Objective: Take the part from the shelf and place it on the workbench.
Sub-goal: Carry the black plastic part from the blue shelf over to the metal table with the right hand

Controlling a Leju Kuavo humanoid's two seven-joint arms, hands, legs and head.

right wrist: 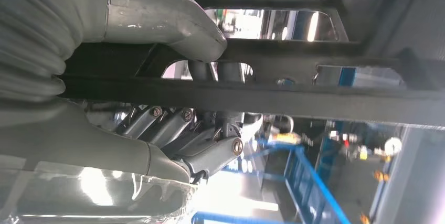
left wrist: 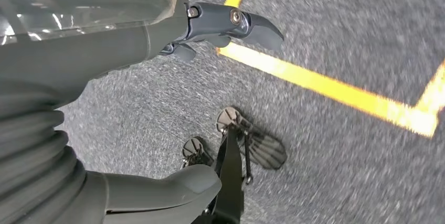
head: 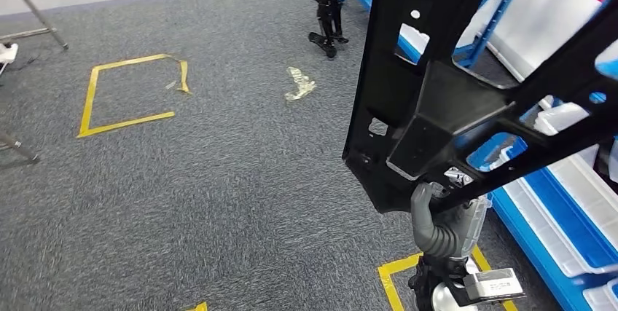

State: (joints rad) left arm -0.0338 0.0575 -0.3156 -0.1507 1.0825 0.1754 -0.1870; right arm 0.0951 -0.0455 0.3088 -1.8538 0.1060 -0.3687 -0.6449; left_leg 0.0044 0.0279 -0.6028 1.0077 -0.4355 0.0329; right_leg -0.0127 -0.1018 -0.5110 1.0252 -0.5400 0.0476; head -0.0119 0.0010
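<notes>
the right hand [head: 441,227] grips the big black part [head: 452,100] by one low bar, away from the blue shelf [head: 554,216]; it could tip or slip; the left hand [left wrist: 157,103] hangs loose, holding nothing.

Matt black plastic part [head: 437,107], smooth, faint sheen on edges. Rough grey carpet [head: 218,180] with glossy yellow tape [head: 91,100]. Matt grey ribbed rubbery right hand [right wrist: 157,35]; left hand [left wrist: 105,40] alike. Blue painted metal shelf [head: 543,245].
</notes>
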